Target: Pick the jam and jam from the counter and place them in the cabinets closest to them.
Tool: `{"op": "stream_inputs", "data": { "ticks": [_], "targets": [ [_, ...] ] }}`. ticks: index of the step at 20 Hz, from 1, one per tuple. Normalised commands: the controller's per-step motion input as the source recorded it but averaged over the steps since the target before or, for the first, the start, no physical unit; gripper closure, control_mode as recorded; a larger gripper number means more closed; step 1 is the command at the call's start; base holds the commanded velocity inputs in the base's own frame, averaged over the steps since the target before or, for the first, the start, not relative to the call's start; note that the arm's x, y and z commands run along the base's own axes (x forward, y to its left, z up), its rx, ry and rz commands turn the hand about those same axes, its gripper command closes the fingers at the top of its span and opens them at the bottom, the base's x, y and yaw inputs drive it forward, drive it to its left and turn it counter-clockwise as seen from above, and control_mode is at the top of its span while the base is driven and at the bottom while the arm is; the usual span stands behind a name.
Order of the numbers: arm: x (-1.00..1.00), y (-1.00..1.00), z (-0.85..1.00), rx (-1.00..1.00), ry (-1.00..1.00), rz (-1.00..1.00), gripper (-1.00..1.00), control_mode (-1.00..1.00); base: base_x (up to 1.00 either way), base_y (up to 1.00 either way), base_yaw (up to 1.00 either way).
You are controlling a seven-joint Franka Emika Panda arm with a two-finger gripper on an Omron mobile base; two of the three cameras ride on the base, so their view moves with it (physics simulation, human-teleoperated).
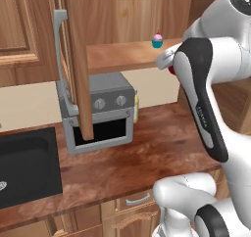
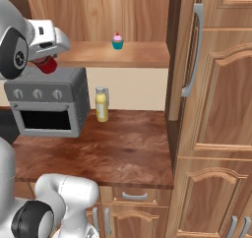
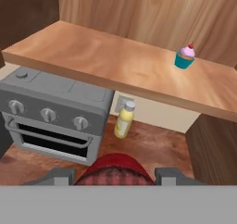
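Note:
My gripper [image 3: 115,177] is shut on a jam [image 3: 115,168], a jar with a dark red top and a checked pattern that sits between the two fingers. From the right base view the jam [image 2: 47,65] hangs under the hand, in front of the open cabinet's wooden shelf [image 2: 133,57] and just above the toaster oven. In the left base view the jam [image 1: 171,70] is a red patch behind the forearm, at the shelf's [image 1: 117,57] front edge. The reddish-brown counter [image 2: 123,148] lies below.
A grey toaster oven [image 2: 47,106] stands on the counter with a yellow bottle [image 2: 101,105] beside it. A small cupcake [image 3: 184,57] sits on the shelf. The open cabinet door [image 1: 78,59] hangs at the left. A black sink [image 1: 24,162] lies further left.

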Motion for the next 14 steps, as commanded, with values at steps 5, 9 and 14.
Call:
{"op": "stream_inputs", "data": {
  "ticks": [5,9,14],
  "targets": [
    [0.0,0.0,-0.01,0.01,-0.03,0.0,1.0,-1.0,0.0,0.0,0.0],
    [0.05,0.0,-0.07,0.02,-0.02,0.0,1.0,-1.0,0.0,0.0,0.0],
    [0.37,0.0,0.03,0.03,0.0,0.0,1.0,-1.0,0.0,0.0,0.0]
  ]
}}
